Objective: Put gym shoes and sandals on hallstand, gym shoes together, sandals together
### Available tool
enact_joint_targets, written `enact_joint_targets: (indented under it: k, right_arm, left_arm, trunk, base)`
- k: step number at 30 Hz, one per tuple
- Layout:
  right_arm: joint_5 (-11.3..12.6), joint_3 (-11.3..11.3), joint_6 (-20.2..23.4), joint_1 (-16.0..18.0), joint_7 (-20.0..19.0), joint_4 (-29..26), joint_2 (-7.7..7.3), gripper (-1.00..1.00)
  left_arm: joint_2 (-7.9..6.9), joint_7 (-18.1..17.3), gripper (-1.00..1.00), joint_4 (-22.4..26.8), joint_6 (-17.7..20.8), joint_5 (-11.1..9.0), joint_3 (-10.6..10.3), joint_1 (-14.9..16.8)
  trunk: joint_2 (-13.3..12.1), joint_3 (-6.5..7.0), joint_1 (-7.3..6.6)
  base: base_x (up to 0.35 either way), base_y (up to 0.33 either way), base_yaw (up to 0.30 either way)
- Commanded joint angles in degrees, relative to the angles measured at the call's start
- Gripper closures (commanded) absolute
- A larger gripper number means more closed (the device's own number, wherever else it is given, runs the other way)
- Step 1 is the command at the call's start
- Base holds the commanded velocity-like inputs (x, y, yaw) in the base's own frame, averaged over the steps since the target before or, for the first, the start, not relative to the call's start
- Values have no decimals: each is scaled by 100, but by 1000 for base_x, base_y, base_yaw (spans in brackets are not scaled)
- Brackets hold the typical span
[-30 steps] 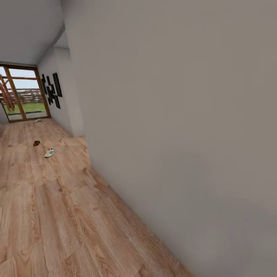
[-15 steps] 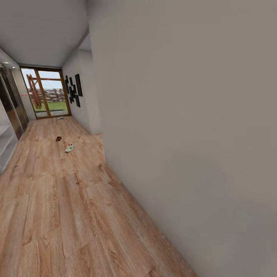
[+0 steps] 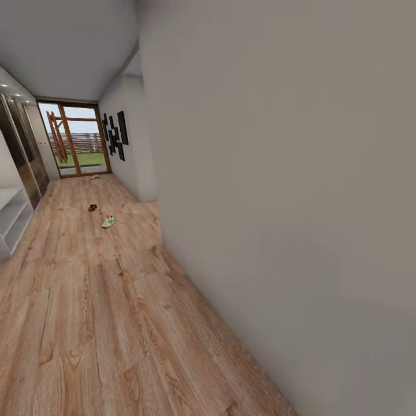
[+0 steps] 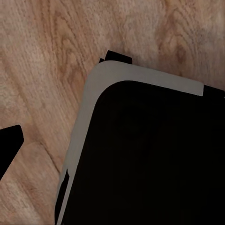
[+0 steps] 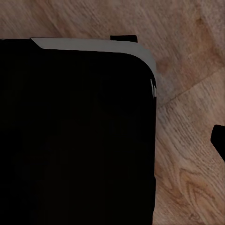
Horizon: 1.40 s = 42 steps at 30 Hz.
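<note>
Your head camera is swinging left, bringing the hallstand (image 3: 13,222) in along the corridor floor's (image 3: 86,300) left edge. One gym shoe (image 3: 108,221) and one sandal (image 3: 92,207) are lying mid-corridor. Tool openings: cannot tell. Hugging the wall (image 3: 277,173) is risking a scrape.

the head camera has swung left (the things themselves have not moved): the hallstand (image 3: 13,219) and a mirrored wall (image 3: 23,153) now show at the left edge, and the glass door (image 3: 75,140) sits nearer centre.
</note>
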State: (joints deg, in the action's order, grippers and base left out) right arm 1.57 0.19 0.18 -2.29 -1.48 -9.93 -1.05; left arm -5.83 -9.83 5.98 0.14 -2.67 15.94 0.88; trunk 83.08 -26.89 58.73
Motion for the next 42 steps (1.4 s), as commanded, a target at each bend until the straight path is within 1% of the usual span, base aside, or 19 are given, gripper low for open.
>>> enact_joint_targets:
  k: [1, 7, 9, 10, 13, 14, 16, 19, 21, 24, 26, 36, 42]
  right_arm:
    - [2, 0, 0, 0, 0, 0, 0, -100]
    - [21, -27, -2, 22, -30, -96, -37, -100]
    - [14, -22, 19, 93, -42, -290, -51, -100]
    - [14, -22, 19, 93, -42, -290, -51, -100]
    - [3, -12, 79, 239, -52, -683, -78, -100]
    - [3, -12, 79, 239, -52, -683, -78, -100]
    - [-7, 0, 148, 305, -58, -898, -88, -100]
    - [-11, 5, 180, 328, -59, -977, -88, -100]
    - [-16, 12, 224, 362, -59, -1093, -70, -100]
    - [-18, 16, 239, 374, -56, -1135, -56, -100]
    - [-20, 23, 261, 391, -52, -1195, -15, -100]
    - [-29, 37, 286, 417, -42, -1266, 72, -100]
    - [-32, 58, 292, 425, -39, -1287, 97, -100]
  left_arm:
    - [-3, 3, -100, 0, -1, -1, 1, 0]
    - [-19, 11, -100, 96, -54, -7, 6, 55]
    - [-34, 13, -100, 245, -58, -6, 9, 125]
    - [-34, 13, -100, 245, -58, -6, 9, 125]
    - [-94, 16, -100, 539, -50, -9, 18, 234]
    - [-94, 16, -100, 539, -50, -9, 18, 234]
    - [-126, 21, -100, 733, -53, -13, 23, 289]
    - [-137, 24, -100, 824, -54, -15, 26, 309]
    - [-151, 27, -100, 978, -60, -18, 32, 337]
    - [-152, 27, -100, 1036, -63, -21, 33, 347]
    - [-148, 26, -100, 1118, -71, -23, 31, 361]
    - [-132, 31, -100, 1217, -80, -25, 21, 378]
    - [-133, 25, -100, 1251, -89, -29, 25, 383]
  trunk:
    - [0, 0, 0]
    - [0, 0, 0]
    - [0, 0, 0]
    - [0, 0, 0]
    - [0, 0, 0]
    - [0, 0, 0]
    - [0, 0, 0]
    - [0, 0, 0]
    - [0, 0, 0]
    - [0, 0, 0]
    - [0, 0, 0]
    - [0, 0, 0]
    - [241, -108, 132]
  base:
    - [0, 0, 11]
    - [0, 0, 4]
    - [0, 0, 2]
    - [0, 0, 2]
    - [0, 0, 0]
    - [0, 0, 0]
    - [0, 0, 0]
    - [0, 0, 0]
    - [0, 0, 0]
    - [0, 0, 0]
    - [0, 0, 0]
    - [0, 0, 0]
    - [0, 0, 0]
